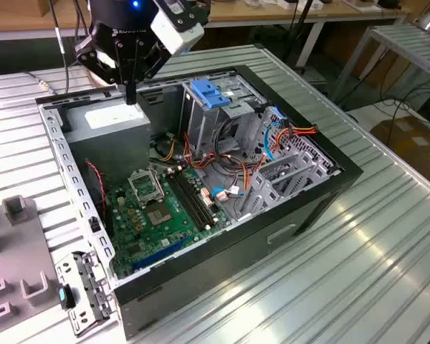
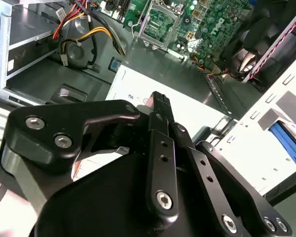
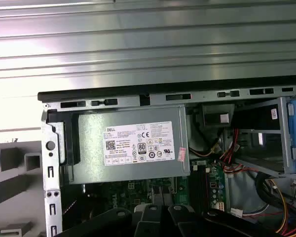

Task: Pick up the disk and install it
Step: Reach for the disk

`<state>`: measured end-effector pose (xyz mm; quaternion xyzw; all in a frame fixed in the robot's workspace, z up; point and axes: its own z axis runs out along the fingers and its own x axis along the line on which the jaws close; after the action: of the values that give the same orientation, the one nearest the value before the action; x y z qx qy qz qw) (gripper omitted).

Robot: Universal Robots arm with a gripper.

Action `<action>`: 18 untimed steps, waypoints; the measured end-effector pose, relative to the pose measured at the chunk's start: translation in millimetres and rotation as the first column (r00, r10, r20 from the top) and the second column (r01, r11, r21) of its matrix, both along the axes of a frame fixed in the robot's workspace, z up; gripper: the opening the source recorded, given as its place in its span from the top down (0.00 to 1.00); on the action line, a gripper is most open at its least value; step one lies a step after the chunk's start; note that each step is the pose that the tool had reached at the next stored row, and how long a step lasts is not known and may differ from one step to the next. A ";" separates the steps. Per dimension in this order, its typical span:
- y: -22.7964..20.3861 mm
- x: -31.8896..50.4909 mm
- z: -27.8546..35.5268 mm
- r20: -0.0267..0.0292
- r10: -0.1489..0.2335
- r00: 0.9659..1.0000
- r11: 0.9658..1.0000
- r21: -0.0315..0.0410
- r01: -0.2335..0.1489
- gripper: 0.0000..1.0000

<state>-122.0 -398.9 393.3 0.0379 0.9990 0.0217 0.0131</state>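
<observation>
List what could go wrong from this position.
1. The tool hangs over the grey power supply. A straight descent from here would likely strike its casing or label.
2. Loose orange cables lie on the case floor beside the drive cage. Anything moved in toward the cage may snag or pinch them.

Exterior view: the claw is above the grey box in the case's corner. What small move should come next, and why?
Probably a short sideways shift toward the exterior view's right, to the drive cage. The claw hangs over the grey power supply box, which is not the task's part; a blue plastic piece sits atop the cage.
</observation>
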 end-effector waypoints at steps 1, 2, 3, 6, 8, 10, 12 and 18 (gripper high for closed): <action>0.0 0.0 0.0 0.000 0.000 1.000 1.000 0.000 0.000 0.89; 0.0 0.0 0.0 0.000 0.000 1.000 1.000 0.000 0.000 0.89; 0.0 -0.2 0.0 0.000 0.000 1.000 1.000 0.000 0.000 0.89; 0.0 -1.6 0.0 0.000 0.000 1.000 1.000 0.000 0.000 0.89; 0.0 -2.1 0.0 0.000 0.000 1.000 1.000 0.000 0.000 0.89; 0.0 -3.0 0.0 0.000 0.000 1.000 1.000 0.000 0.000 0.89; 0.0 -4.3 0.0 0.000 0.000 1.000 1.000 0.000 0.000 0.89; 0.0 -7.7 0.0 0.000 0.000 1.000 1.000 0.000 0.000 0.89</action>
<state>-129.6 -398.9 393.3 0.0379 0.9990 0.0217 0.0131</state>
